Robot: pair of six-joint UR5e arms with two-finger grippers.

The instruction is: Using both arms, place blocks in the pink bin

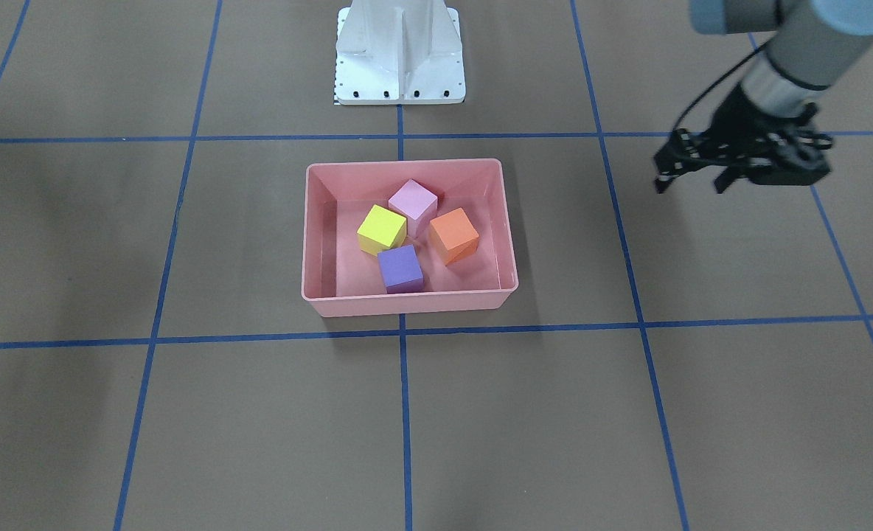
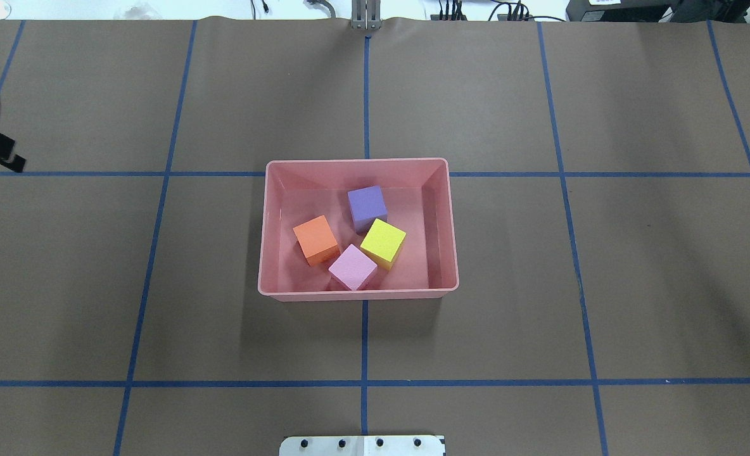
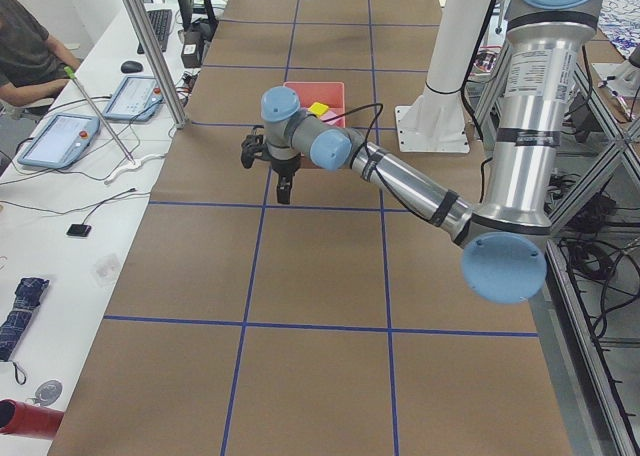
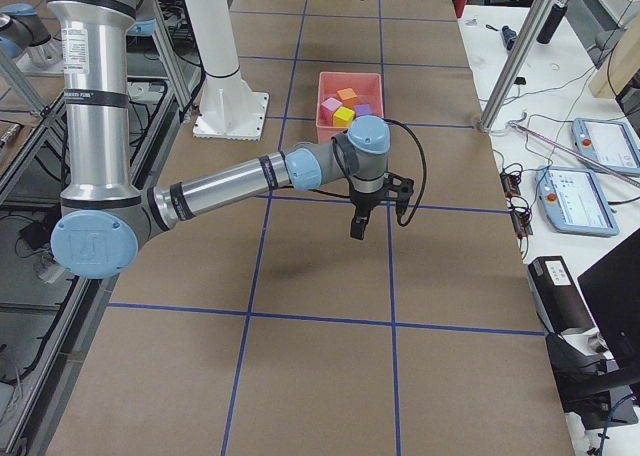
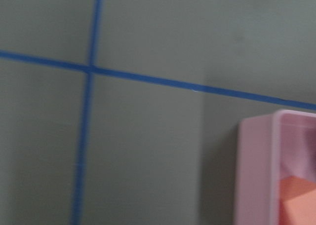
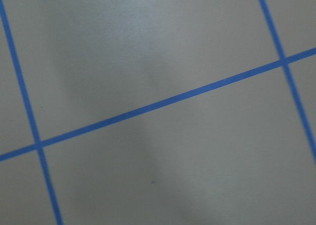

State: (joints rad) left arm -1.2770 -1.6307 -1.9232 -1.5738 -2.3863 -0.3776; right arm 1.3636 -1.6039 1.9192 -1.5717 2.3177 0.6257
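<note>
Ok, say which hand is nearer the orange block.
Left. The left hand hovers outside the pink bin wall nearest the orange block; the right hand is farther, beyond the opposite wall.

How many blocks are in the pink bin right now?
4, all in the pink bin: purple by the far wall, orange on the robot's left, yellow on its right, light pink nearest the robot. None visible outside.

I'm looking into a robotics lab. The surface (image 2: 666,285) is papered brown and gridded with blue tape (image 2: 362,383), with a white pedestal (image 1: 400,51) bolted on at twelve o'clock. From the left end I see the left arm (image 3: 400,181) reaching across. Touch-screen pendants (image 3: 60,139), a seated person (image 3: 25,46) and aluminium posts (image 3: 150,46) are at ten o'clock, tangled cables (image 3: 595,271) at three.
</note>
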